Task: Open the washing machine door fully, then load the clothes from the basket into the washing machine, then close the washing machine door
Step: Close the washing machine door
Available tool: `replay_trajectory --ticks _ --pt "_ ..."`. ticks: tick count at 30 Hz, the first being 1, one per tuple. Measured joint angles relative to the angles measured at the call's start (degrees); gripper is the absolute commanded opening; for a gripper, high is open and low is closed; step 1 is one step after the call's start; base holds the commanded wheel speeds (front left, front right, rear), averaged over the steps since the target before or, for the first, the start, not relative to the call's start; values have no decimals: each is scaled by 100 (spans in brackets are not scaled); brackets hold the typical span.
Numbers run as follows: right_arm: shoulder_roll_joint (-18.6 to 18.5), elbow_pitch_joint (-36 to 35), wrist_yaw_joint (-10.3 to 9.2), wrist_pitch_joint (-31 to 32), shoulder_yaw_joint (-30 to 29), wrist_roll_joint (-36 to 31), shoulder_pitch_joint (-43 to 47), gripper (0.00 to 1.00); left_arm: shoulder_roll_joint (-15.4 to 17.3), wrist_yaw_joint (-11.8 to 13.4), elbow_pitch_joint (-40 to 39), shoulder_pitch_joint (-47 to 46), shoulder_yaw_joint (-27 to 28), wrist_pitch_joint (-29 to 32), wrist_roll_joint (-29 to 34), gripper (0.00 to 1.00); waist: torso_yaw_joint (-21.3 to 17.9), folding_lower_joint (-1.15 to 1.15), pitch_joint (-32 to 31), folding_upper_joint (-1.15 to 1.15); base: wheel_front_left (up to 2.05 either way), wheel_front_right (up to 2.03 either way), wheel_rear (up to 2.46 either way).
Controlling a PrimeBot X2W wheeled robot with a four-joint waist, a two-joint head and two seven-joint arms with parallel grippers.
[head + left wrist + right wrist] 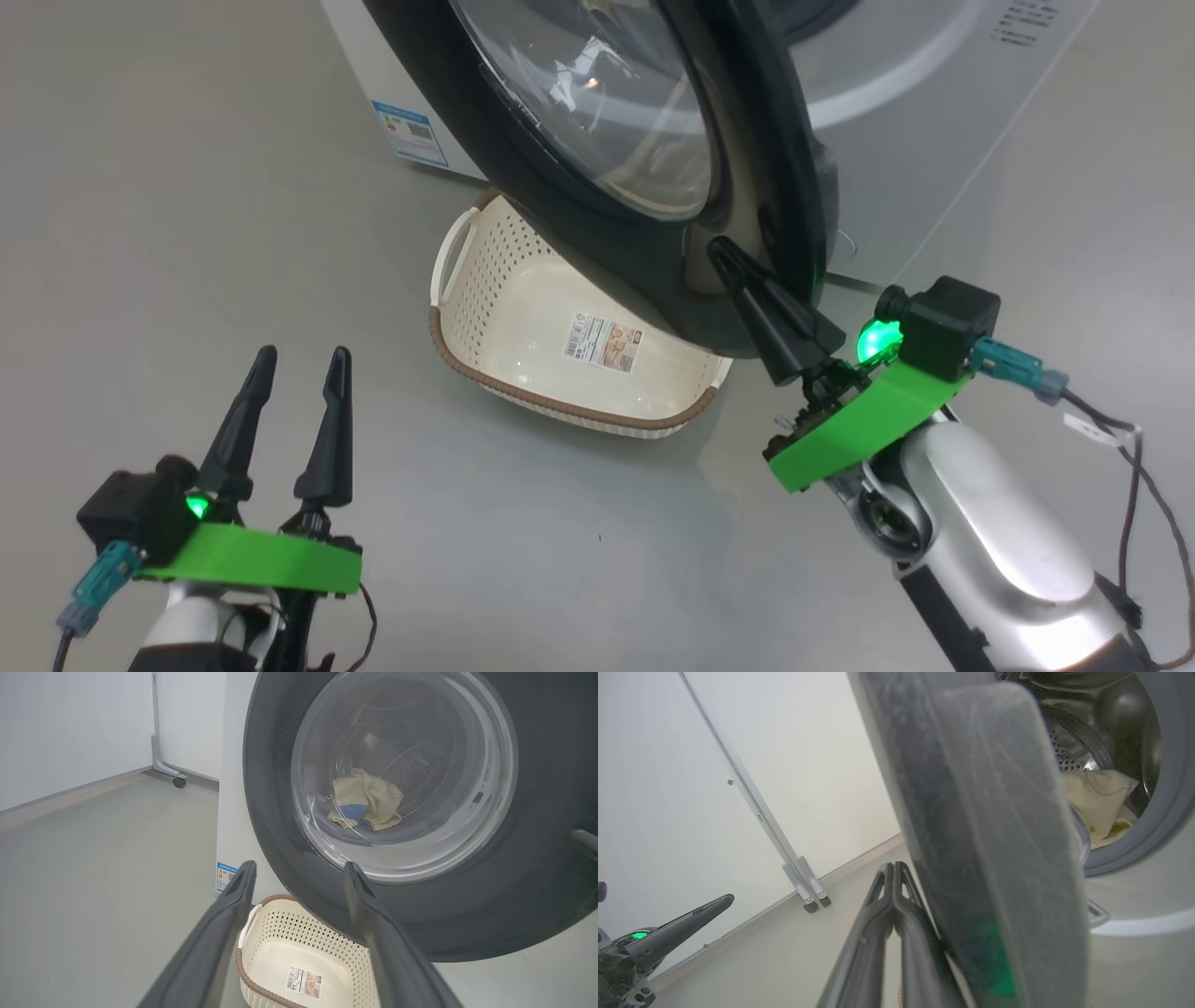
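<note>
The right pincer (721, 250) is squeezed closed, tips against the black rim of the washing machine door (597, 245). The left pincer (301, 357) is spread wide. The clothes (1097, 805) lie in the drum (1069, 753).

A bare test room: grey floor (187, 187), white partition panels (70, 728) on castor feet (179, 782), a washing machine (915, 121).

Light: bright, even, from overhead. You see only soft, faint shadows on the floor (187, 233) around the basket (523, 317). White glare streaks cross the door (597, 140) glass. In your right wrist view the door's rim sits close and out of focus, with a green glow on it. Left gripper (299, 865) fingers look slightly soft.
</note>
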Motion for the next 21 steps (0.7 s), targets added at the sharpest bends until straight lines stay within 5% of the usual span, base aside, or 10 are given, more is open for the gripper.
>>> replay_trajectory --ticks 21 --pt "59 111 0 0 -1115 -288 -677 0 -52 0 -27 -387 -265 -16 -118 100 189 0 421 0 0 0 0"
